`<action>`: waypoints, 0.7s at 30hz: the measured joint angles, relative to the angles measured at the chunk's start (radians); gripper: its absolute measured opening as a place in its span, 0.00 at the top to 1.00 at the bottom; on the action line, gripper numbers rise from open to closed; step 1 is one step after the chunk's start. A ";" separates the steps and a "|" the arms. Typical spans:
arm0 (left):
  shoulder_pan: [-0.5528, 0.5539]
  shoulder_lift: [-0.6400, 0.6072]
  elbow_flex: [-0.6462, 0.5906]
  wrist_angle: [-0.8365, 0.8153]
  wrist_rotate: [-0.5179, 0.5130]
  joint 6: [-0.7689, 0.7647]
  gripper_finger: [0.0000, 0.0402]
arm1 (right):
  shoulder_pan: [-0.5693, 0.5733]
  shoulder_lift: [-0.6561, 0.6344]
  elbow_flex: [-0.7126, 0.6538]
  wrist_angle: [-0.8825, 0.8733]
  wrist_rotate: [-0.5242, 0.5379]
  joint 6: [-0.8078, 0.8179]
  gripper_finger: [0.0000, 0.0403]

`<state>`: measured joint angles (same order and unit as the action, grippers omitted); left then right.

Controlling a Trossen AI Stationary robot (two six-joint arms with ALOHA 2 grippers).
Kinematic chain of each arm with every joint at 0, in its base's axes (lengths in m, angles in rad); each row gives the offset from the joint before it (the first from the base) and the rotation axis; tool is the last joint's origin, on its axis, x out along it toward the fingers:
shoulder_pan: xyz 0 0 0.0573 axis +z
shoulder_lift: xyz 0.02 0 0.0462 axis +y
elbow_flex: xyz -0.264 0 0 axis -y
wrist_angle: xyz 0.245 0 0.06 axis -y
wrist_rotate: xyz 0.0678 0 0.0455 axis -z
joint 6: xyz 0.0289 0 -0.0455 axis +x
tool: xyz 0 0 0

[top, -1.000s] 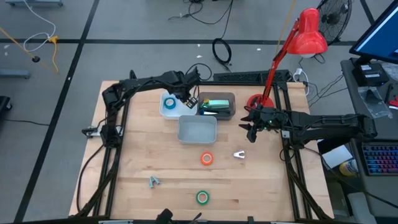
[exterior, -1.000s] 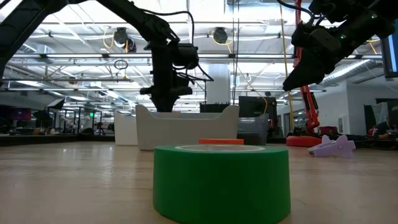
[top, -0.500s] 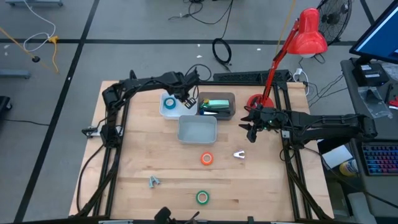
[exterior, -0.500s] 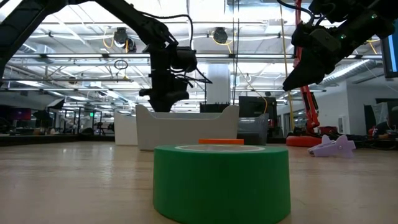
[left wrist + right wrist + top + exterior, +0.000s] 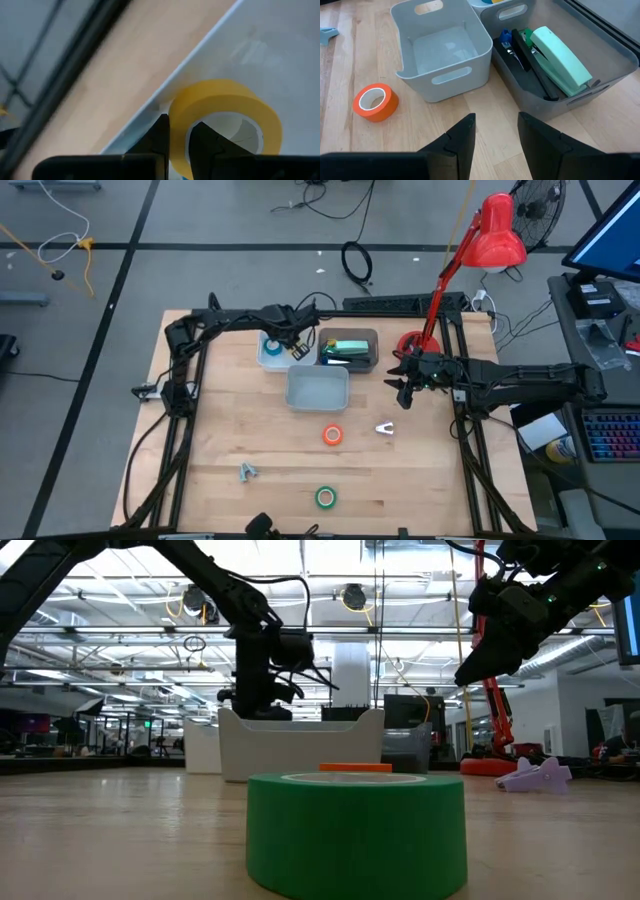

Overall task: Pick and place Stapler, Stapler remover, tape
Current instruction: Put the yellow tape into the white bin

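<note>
My left gripper (image 5: 292, 346) reaches down into the white tray (image 5: 262, 360) at the far side of the table and is shut on the yellow tape roll (image 5: 225, 100). The blue tape (image 5: 272, 345) lies in the same tray. The orange tape (image 5: 332, 435) and the green tape (image 5: 325, 497) lie flat on the table, nearer the front. The mint-green stapler (image 5: 560, 57) lies in the dark grey bin (image 5: 372, 361). A pale staple remover (image 5: 385, 428) sits on the wood. My right gripper (image 5: 405, 392) hovers open, to the right of the bins. My left gripper pinches the yellow tape by the wall of its ring (image 5: 179, 122), one finger (image 5: 201, 139) inside the open centre and the other (image 5: 161, 135) outside. The fingers come from above, pointing down into the tray. Whether the roll rests on the tray floor I cannot tell.
An empty light grey bin (image 5: 318, 388) stands in front of the tray and the dark bin. A second small grey-blue piece (image 5: 247, 471) lies near the front left. A red desk lamp (image 5: 497, 230) stands at the far right corner. Bare wood lies around the orange and green rolls.
My left gripper has moved toward the table's left and down, from a little higher over the white tray down into it. My right arm has kept still.
</note>
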<state>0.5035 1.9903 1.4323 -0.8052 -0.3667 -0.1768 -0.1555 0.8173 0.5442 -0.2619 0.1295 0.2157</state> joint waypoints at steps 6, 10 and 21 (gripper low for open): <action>-0.001 -0.001 -0.027 0.053 0.001 0.020 0.90 | 0.000 0.000 0.000 0.000 0.000 0.000 0.65; -0.004 -0.001 -0.033 0.066 -0.001 0.016 0.90 | 0.000 0.000 0.000 0.000 0.000 0.006 0.65; -0.004 -0.001 -0.033 0.071 0.026 0.016 0.86 | 0.000 0.000 0.000 0.000 0.000 0.008 0.65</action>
<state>0.4995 1.9896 1.3994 -0.7340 -0.3405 -0.1609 -0.1555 0.8173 0.5442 -0.2615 0.1295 0.2234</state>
